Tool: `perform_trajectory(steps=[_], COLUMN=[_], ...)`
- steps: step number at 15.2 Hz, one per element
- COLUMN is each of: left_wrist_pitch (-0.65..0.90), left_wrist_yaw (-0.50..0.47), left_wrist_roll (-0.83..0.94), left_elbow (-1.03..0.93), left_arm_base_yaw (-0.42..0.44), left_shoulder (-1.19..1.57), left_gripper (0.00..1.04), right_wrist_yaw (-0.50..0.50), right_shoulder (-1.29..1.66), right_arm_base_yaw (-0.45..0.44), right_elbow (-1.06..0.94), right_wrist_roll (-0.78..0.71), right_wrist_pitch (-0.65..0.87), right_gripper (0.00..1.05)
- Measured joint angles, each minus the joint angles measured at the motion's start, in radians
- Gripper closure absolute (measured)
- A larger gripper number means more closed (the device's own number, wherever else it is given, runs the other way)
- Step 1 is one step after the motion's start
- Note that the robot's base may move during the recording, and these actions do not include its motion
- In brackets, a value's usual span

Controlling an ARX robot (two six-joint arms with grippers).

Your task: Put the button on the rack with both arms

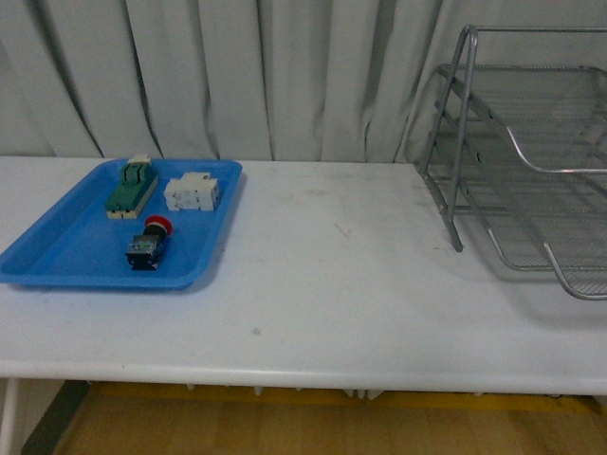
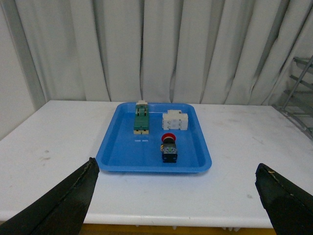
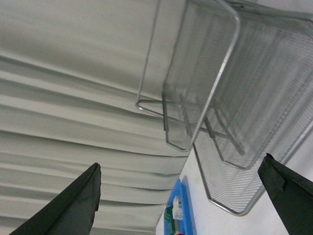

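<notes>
Setting: pale pleated curtain [image 1: 237,76] behind a white worktop [image 1: 332,294], lightly scuffed.

Item 1, button [image 1: 149,242]: red mushroom cap on a dark blocky body. Lying inside the blue tray [image 1: 57,254], in the tray's near half, cap toward the tray's far side. Clear of both claws.

Item 2, white block [image 1: 193,192]: in the tray's far half, just beyond the button and not touching it.

Item 3, green-and-cream switch [image 1: 131,188]: also in the tray's far half, just beside the white block, on the side away from the rack.

Item 4, rack [image 1: 460,142]: silver wire mesh, three tiers, tubular frame. Well apart from the tray, across a bare stretch of worktop. No contents visible on the tiers in view; part cut off at the picture edge.

Item 5, left claw [image 2: 176,167]: spread wide, gripping nothing, hovering short of the tray's near rim, roughly in line with the button.

Item 6, right claw [image 3: 181,164]: likewise spread wide, holding nothing, turned toward the rack, a corner of the tray glimpsed beyond. Neither arm visible from the front.

Progress, as a judgement: nothing completed. Remaining: pick-up from the tray, carry across the worktop, probably a hand-over between arms, release on a tier.
</notes>
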Motion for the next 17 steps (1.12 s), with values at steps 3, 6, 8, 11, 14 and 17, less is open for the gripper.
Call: perform_trajectory(steps=[3,6,8,11,14,17], left_wrist_pitch=[0.000,0.000,0.000,0.000,0.000,0.000], left_wrist_yaw=[0.000,0.000,0.000,0.000,0.000,0.000], left_wrist_roll=[0.000,0.000,0.000,0.000,0.000,0.000], left_elbow=[0.000,0.000,0.000,0.000,0.000,0.000], left_arm_base_yaw=[0.000,0.000,0.000,0.000,0.000,0.000], left_shoulder=[0.000,0.000,0.000,0.000,0.000,0.000], left_gripper=[0.07,0.07,0.07,0.07,0.07,0.07], right_wrist_yaw=[0.129,0.277,0.394,0.497,0.610,0.678], right_shoulder=[-0.414,-0.826,-0.993,-1.088,-1.189,-1.255], right_arm_base_yaw=[0.060,0.229,0.347,0.438,0.551,0.620], right_elbow=[-0.006,-0.068,-0.125,-0.153,-0.198,-0.212], right_wrist_roll=[-0.409,-0.950,-1.175,-1.253,-1.281,-1.283], right_wrist_pitch=[-0.451,-0.805,-0.921,-0.960,-1.024,-1.070], right_gripper=[0.27,0.55,0.77,1.02,1.03,1.03])
